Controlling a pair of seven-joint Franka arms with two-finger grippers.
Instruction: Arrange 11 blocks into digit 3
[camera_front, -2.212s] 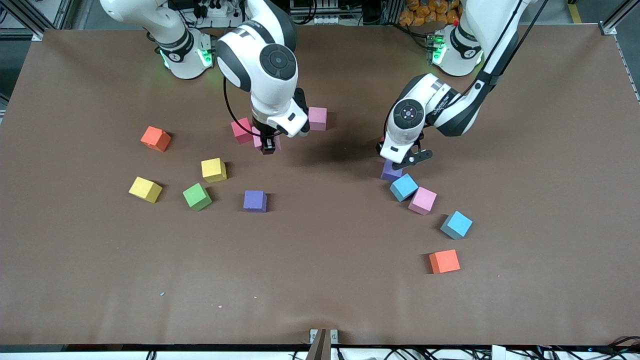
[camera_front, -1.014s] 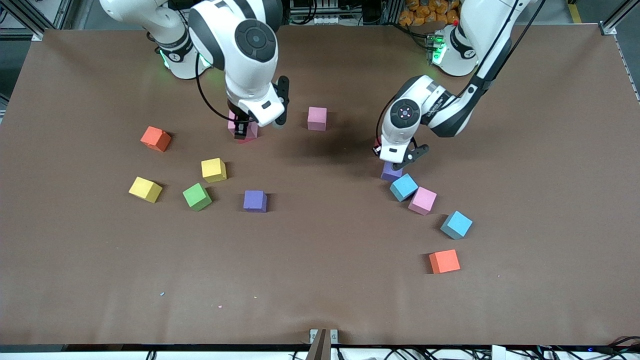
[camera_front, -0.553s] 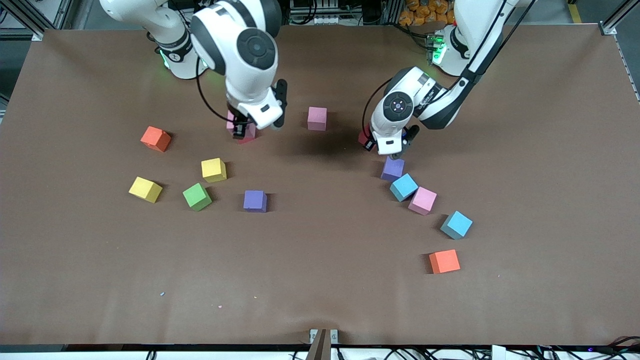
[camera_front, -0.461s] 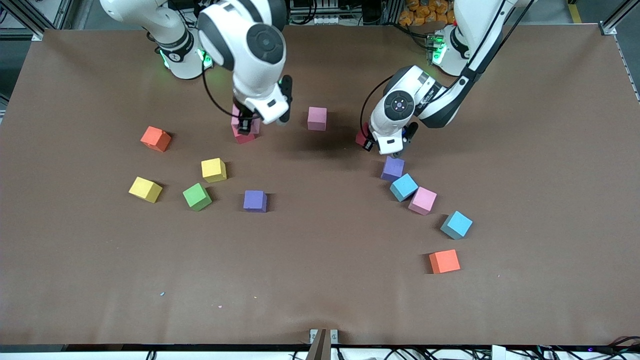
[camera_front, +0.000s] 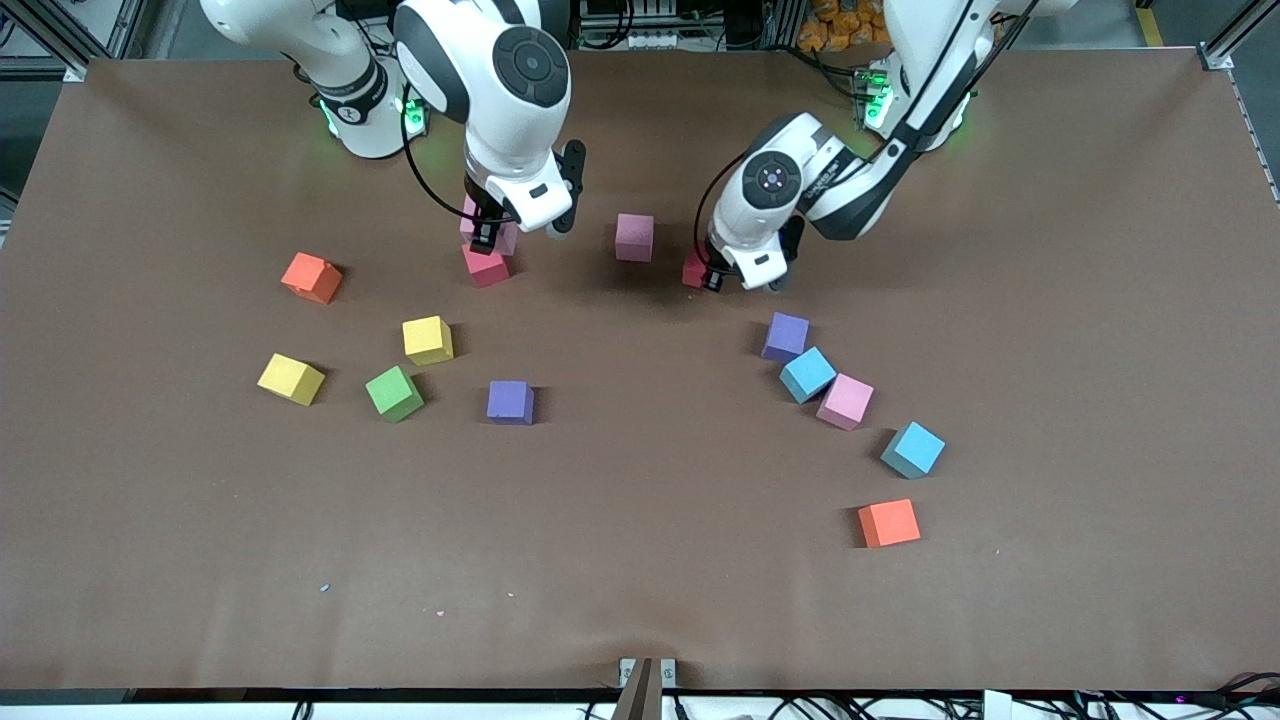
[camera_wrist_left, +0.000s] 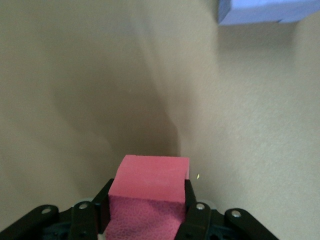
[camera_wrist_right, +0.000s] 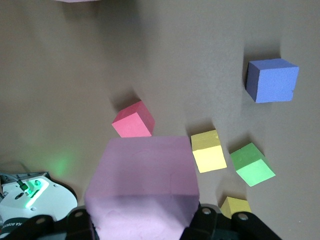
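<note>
1. Two grippers are up over the desk (camera_front: 640, 560) in the front view, each clamped on a cube. The right gripper (camera_front: 483, 240) holds a pink block (camera_front: 504, 237) high above a crimson block (camera_front: 486, 267) that lies on the desk. The left gripper (camera_front: 708, 277) grips a second crimson block (camera_front: 693, 270), over bare desk just beside another pink block (camera_front: 634, 237) that sits on the surface, toward the left arm's end from it. No figure of touching cubes has been formed. Nearer the front camera at the left arm's end, a purple block (camera_front: 785, 336), a light blue block (camera_front: 807, 374) and a pink block (camera_front: 844, 401) lie in a slanting row, close together or touching; a second light blue block (camera_front: 912, 449) and an orange cube (camera_front: 889, 522) lie apart, nearer still. At the right arm's end lie an orange cube (camera_front: 311, 277), a yellow block (camera_front: 427, 339), a second yellow cube (camera_front: 290, 378), a green block (camera_front: 393, 392) and a purple block (camera_front: 510, 401), all apart.

2. The left wrist view shows the left gripper (camera_wrist_left: 148, 212) closed on the crimson block (camera_wrist_left: 148, 187), a black finger against each side. A corner of a purple block (camera_wrist_left: 265, 11) shows on the desk.

3. The right wrist view shows the right gripper (camera_wrist_right: 142, 220) pinching the pink block (camera_wrist_right: 142, 180). Below it on the desk are the crimson block (camera_wrist_right: 133, 120), a yellow block (camera_wrist_right: 208, 151), the green block (camera_wrist_right: 252, 164), the other yellow cube (camera_wrist_right: 236, 206) and the purple block (camera_wrist_right: 271, 80).
</note>
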